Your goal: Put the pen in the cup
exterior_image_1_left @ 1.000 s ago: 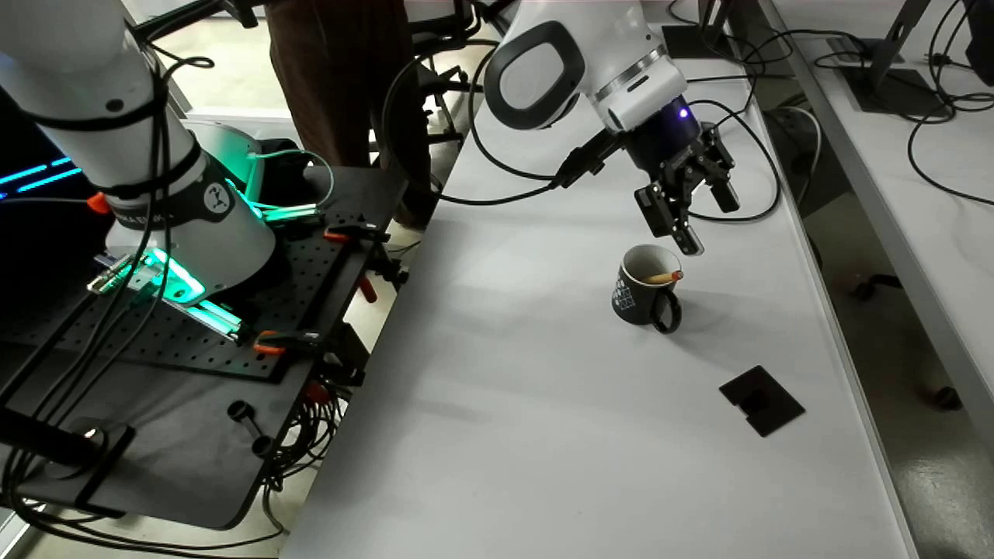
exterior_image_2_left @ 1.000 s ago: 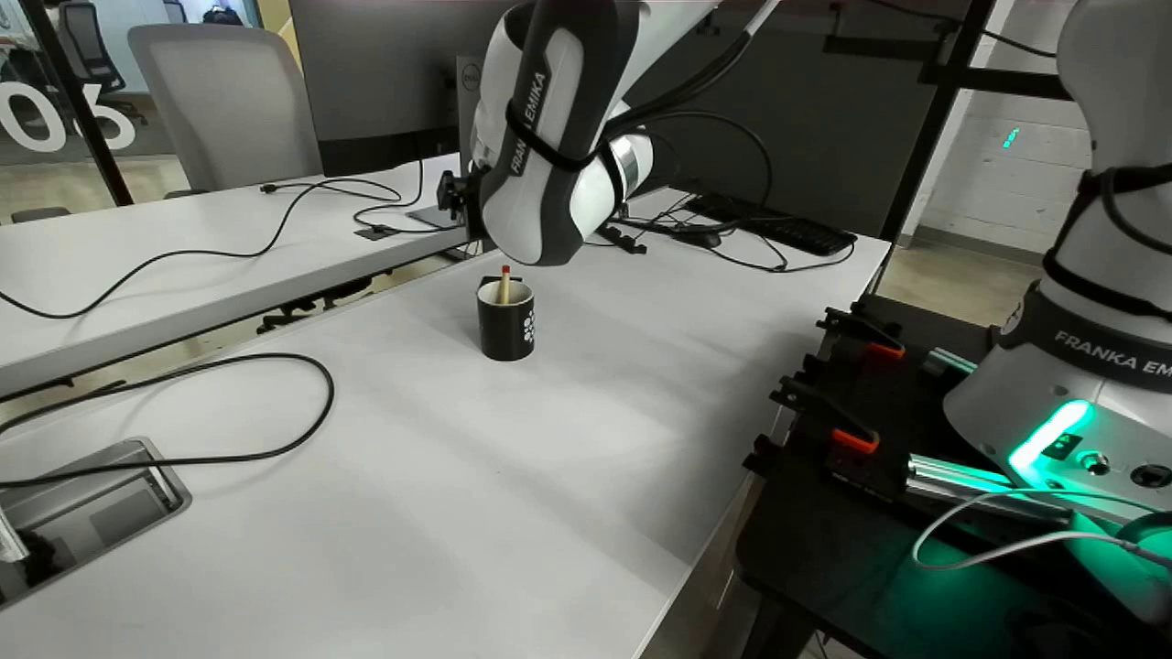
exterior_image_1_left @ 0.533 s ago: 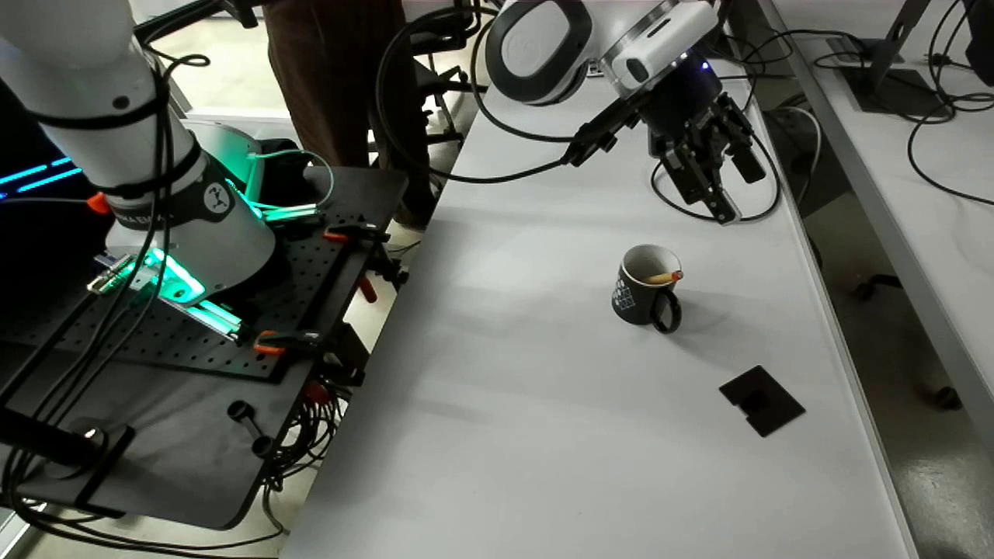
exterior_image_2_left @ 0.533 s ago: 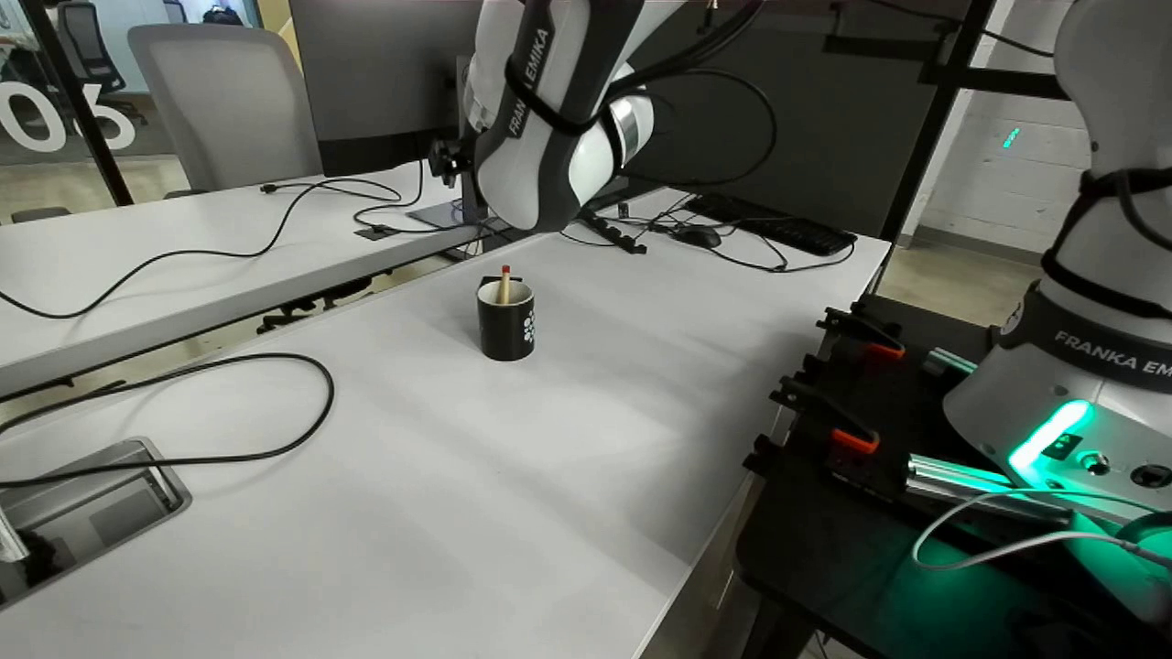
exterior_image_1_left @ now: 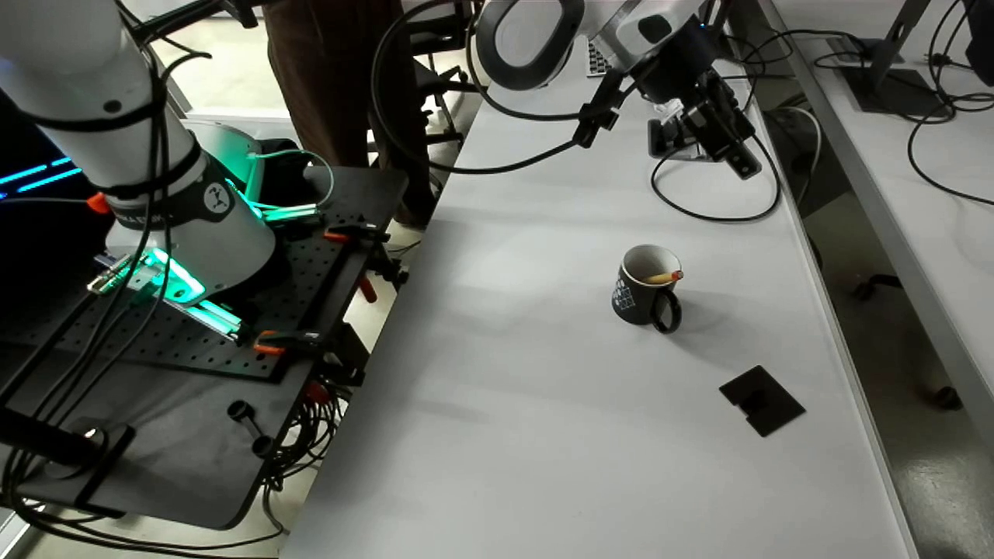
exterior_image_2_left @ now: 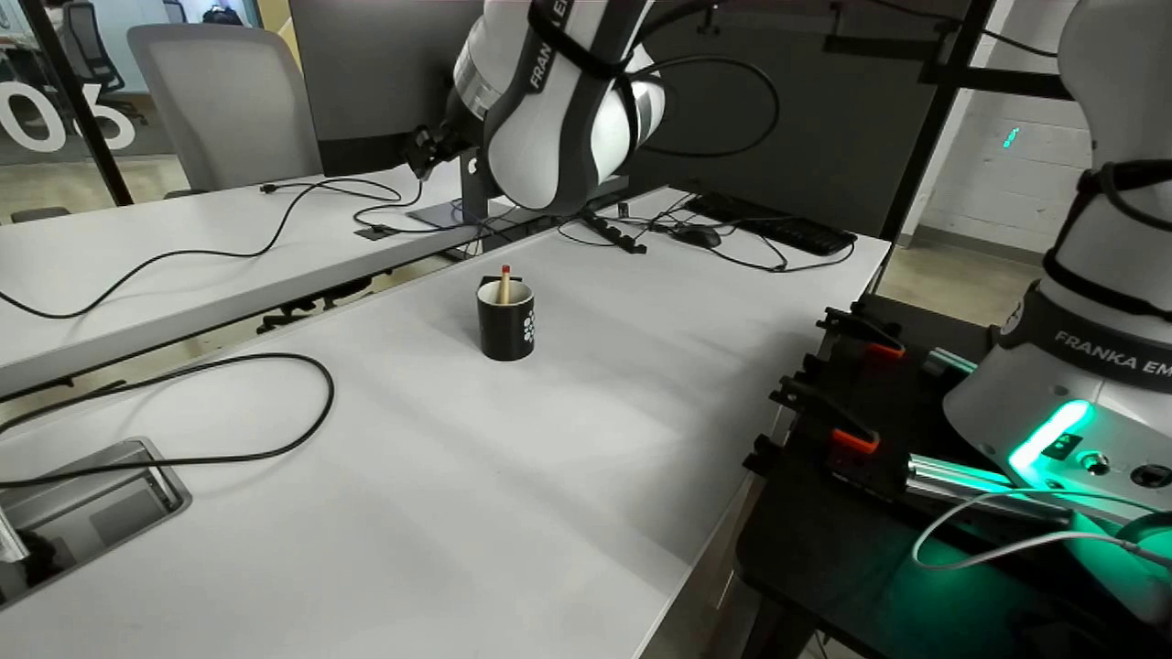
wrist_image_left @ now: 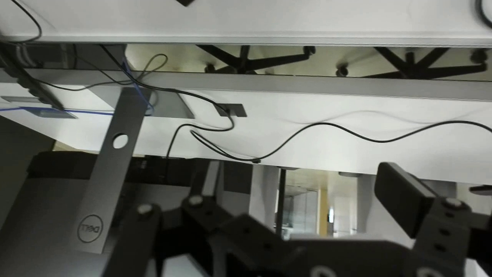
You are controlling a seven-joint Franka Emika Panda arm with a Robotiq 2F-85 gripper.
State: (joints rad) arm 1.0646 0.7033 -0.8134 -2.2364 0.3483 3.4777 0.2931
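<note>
The cup (exterior_image_1_left: 633, 301) is a small black mug with a whitish inside and a side handle. It stands upright on the white table, and it also shows in an exterior view (exterior_image_2_left: 506, 334). The pen (exterior_image_1_left: 658, 279) is a tan-orange stick with a red tip. It stands tilted inside the cup, leaning on the rim with its tip sticking out; this also shows in an exterior view (exterior_image_2_left: 504, 286). My gripper (exterior_image_1_left: 743, 161) is raised beyond the cup, apart from it. In the wrist view my gripper (wrist_image_left: 303, 184) has its fingers wide apart with nothing between them. Cup and pen are out of the wrist view.
A flat black square piece (exterior_image_1_left: 762, 401) lies on the table near its edge. A black cable loop (exterior_image_1_left: 734, 218) lies below the gripper. A second desk (exterior_image_2_left: 229, 220) with cables and a monitor (exterior_image_2_left: 385, 73) stands across a gap. A keyboard (exterior_image_2_left: 778, 224) lies at a table end.
My gripper has moved up and away from the cup towards the table's far edge and has tilted. The cup and the pen have not moved.
</note>
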